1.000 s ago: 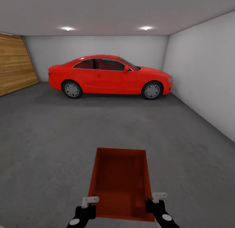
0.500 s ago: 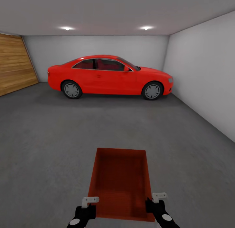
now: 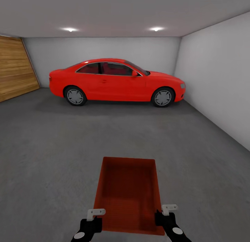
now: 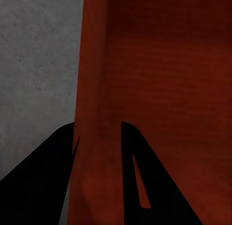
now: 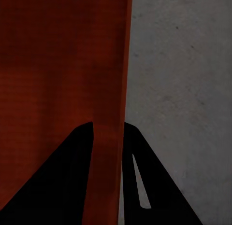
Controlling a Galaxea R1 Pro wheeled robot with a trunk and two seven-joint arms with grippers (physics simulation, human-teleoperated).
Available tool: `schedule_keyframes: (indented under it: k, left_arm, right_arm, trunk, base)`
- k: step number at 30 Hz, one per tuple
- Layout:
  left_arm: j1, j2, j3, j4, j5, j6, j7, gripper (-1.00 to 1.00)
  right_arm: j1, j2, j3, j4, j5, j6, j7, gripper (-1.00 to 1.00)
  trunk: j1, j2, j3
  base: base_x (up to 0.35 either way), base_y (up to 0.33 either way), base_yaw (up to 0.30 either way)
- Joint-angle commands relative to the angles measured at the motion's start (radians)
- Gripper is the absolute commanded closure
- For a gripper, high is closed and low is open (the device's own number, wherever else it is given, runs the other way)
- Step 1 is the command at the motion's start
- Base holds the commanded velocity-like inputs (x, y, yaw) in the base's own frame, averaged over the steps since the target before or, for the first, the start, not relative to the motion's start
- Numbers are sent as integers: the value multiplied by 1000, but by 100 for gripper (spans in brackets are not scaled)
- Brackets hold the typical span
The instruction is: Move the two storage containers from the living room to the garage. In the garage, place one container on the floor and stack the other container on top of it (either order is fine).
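Both grippers are clamped on the rust-red storage container (image 3: pixel 127 193): the left gripper (image 3: pixel 92 219) has its black fingers (image 4: pixel 50 176) straddling the bin's left wall, and the right gripper (image 3: pixel 166 216) pinches the right wall the same way, one finger inside and one outside. The bin is held low in front of the robot above the dark grey floor (image 3: pixel 52 148) of the garage. Its open top faces up and its long axis points straight ahead toward the red car (image 3: pixel 116 81) parked side-on by the far wall.
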Motion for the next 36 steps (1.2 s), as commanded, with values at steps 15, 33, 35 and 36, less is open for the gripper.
schedule_keyframes:
  k: [15,33,35,36]
  left_arm:
    - [0,-13,-11,1,7,6,-3,100]
    - [0,-13,-11,1,7,6,-4,100]
    - [0,-13,-11,1,7,6,-4,100]
    - [0,-13,-11,1,7,5,-4,100]
  right_arm:
    - [-1,35,4,-15,-8,-4,2,100]
    - [-1,35,4,-15,-8,-4,3,100]
    - [-1,35,4,-15,-8,-4,3,100]
    - [-1,35,4,-15,-8,-4,3,100]
  trunk:
    - [1,-2,-2]
    - [1,-2,-2]
    - [1,-2,-2]
    - [1,-2,-2]
  base:
    - [29,0,0]
    - [184,0,0]
    - [3,0,0]
    - [0,0,0]
